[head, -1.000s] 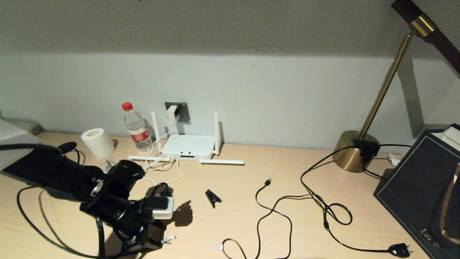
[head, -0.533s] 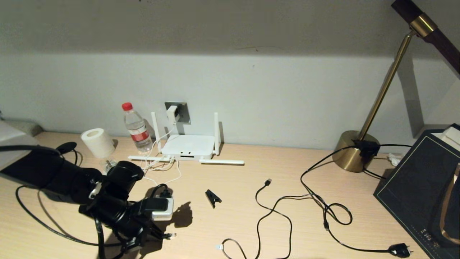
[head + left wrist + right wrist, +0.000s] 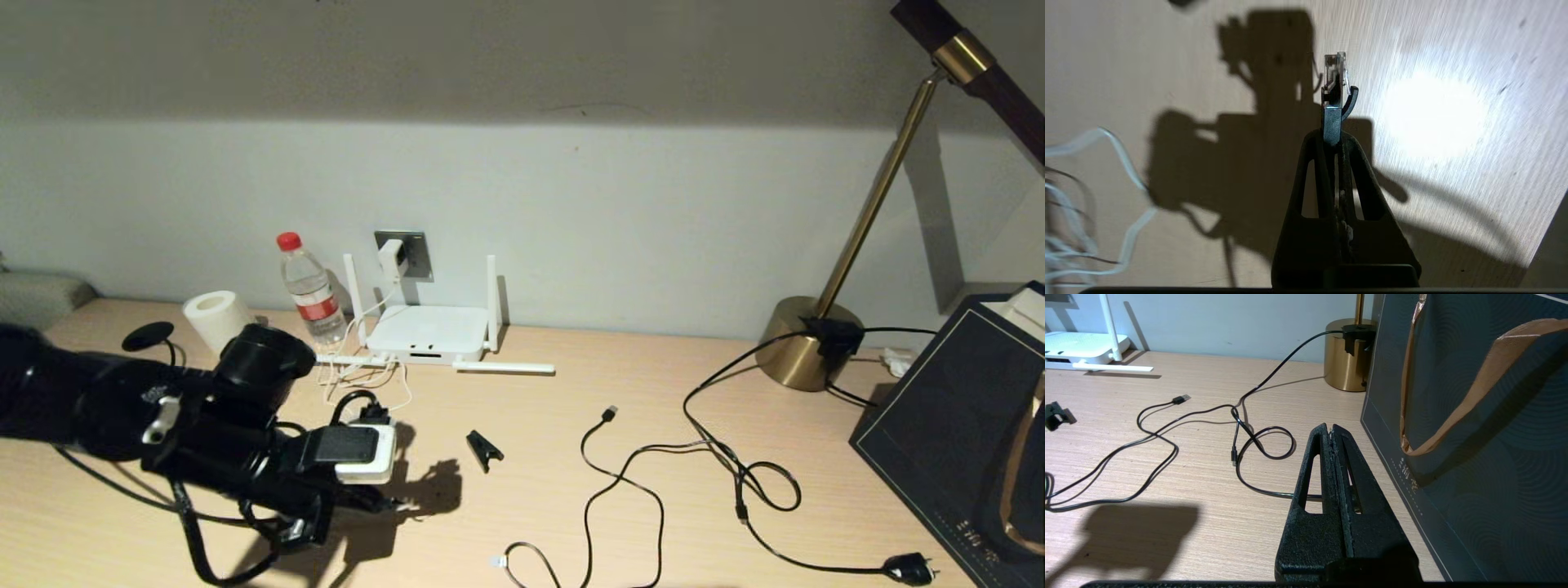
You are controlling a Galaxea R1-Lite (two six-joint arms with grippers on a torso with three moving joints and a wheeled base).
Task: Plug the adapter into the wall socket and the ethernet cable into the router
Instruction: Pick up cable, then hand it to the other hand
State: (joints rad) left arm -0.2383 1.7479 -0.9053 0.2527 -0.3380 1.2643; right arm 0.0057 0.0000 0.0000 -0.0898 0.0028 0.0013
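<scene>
Since a second ago the left gripper (image 3: 1333,134) has closed on the ethernet cable (image 3: 1334,87) and lifted off the desk (image 3: 555,457), carrying it slightly toward the router (image 3: 426,333). Its fingers (image 3: 1348,163) now pinch the cable's dark boot, and the clear connector sticks out just past the fingertips, with the bare wooden surface beyond it. White cord loops (image 3: 1106,196) lie well off to one side of the fingers. In the head view the router sits beyond the fingers against the wall, two antennas upright and two lying flat on the desk. Above it, the adapter (image 3: 391,257) is seated in the wall socket (image 3: 415,255), its thin white cord trailing down toward the router. A small black clip (image 3: 484,448) lies just ahead of the fingers.

Away from all this, the right gripper (image 3: 1334,435) rests with its fingers pressed together on nothing, beside a dark paper bag (image 3: 1474,428), with a black lamp cord (image 3: 1261,445) looped just in front of the fingertips.
</scene>
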